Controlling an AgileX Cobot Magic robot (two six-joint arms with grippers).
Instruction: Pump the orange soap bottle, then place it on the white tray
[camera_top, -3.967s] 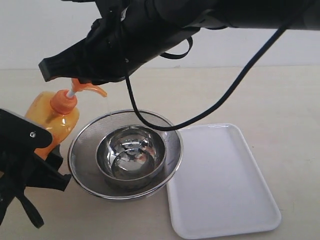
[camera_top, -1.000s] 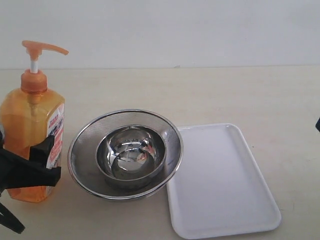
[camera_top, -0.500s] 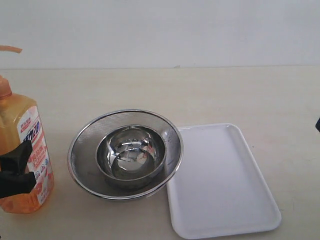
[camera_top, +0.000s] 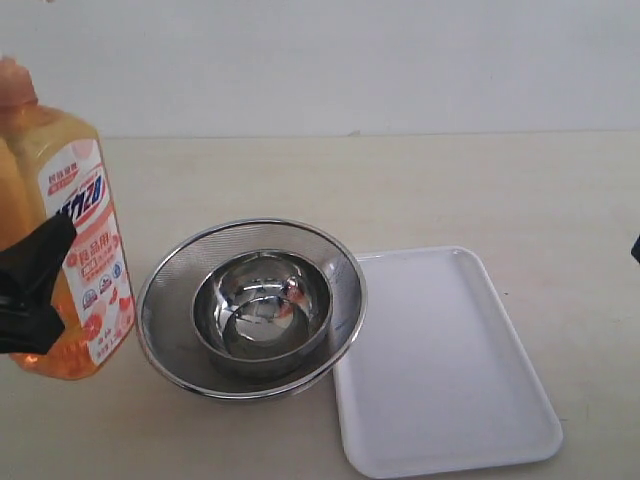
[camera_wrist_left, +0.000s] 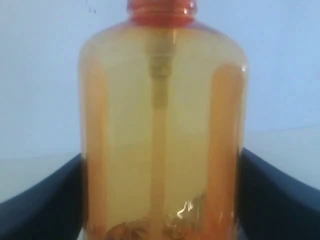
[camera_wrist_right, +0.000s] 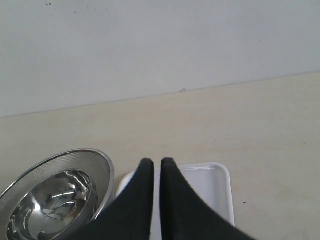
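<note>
My left gripper (camera_wrist_left: 162, 157) is clamped on the orange soap bottle (camera_top: 65, 220). One dark finger (camera_wrist_left: 40, 210) presses each side of the translucent body, and the bottle fills the whole gap between them. In the exterior view one finger crosses the bottle low down, beside the label.

The bottle is at the far left edge of the scene, leaning slightly, with its top cut off by the frame. Its base is lifted clear of the table (camera_top: 480, 190). It is just left of the mesh strainer (camera_top: 160, 290), which holds a steel bowl (camera_top: 262, 310).

The white tray (camera_top: 450, 360) lies flat to the right of the strainer, well apart from the bottle.

My right gripper (camera_wrist_right: 156, 162) has its fingers pressed together on nothing.
</note>
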